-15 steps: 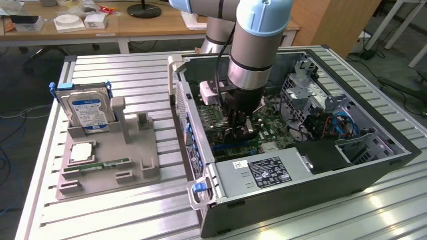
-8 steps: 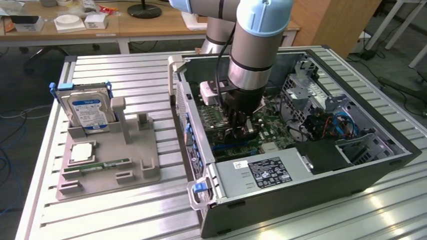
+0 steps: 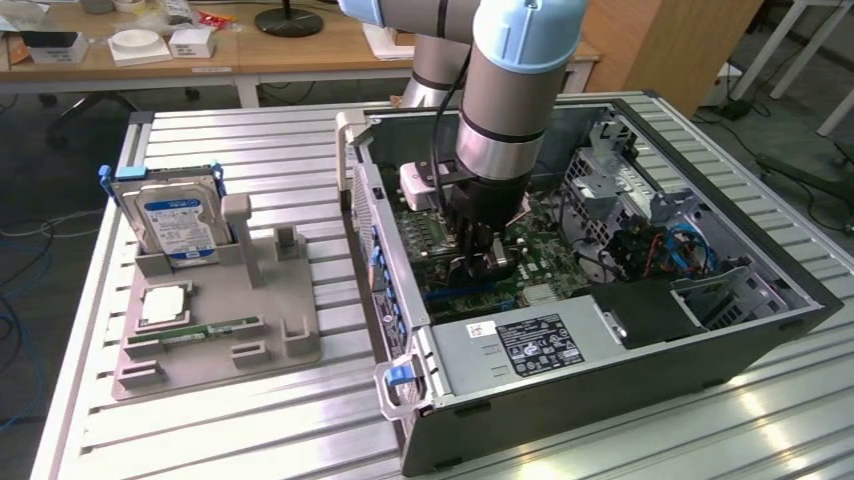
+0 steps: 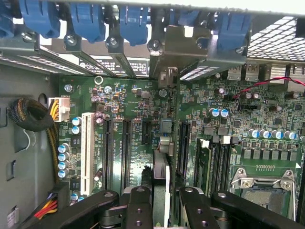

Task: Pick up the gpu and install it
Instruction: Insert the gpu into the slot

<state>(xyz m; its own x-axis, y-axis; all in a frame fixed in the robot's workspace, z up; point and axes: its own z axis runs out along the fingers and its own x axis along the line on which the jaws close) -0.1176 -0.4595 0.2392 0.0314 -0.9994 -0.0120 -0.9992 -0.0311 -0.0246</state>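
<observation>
The black two-fingered gripper (image 4: 161, 198) hangs inside the open dark-grey computer case (image 3: 641, 385). It pinches the gpu (image 4: 162, 174), a thin dark flat card with a silver metal end bracket, with its fingers (image 4: 139, 202) pressed against both faces. The card stands upright on edge over the green motherboard (image 4: 267, 114), among the long black expansion slots (image 4: 125, 148). Its bracket end points toward the row of blue plastic clips (image 4: 133, 21). Whether it sits in a slot cannot be told.

At the exterior view's left, a grey moulded holder tray (image 3: 287, 340) carries an upright silver hard drive with a blue label (image 3: 174, 225) and a flat narrow green RAM stick (image 3: 200, 330). The silver power supply box (image 3: 454, 372) bears a black-and-white label (image 3: 534, 345). The print on both labels is too small to read.
</observation>
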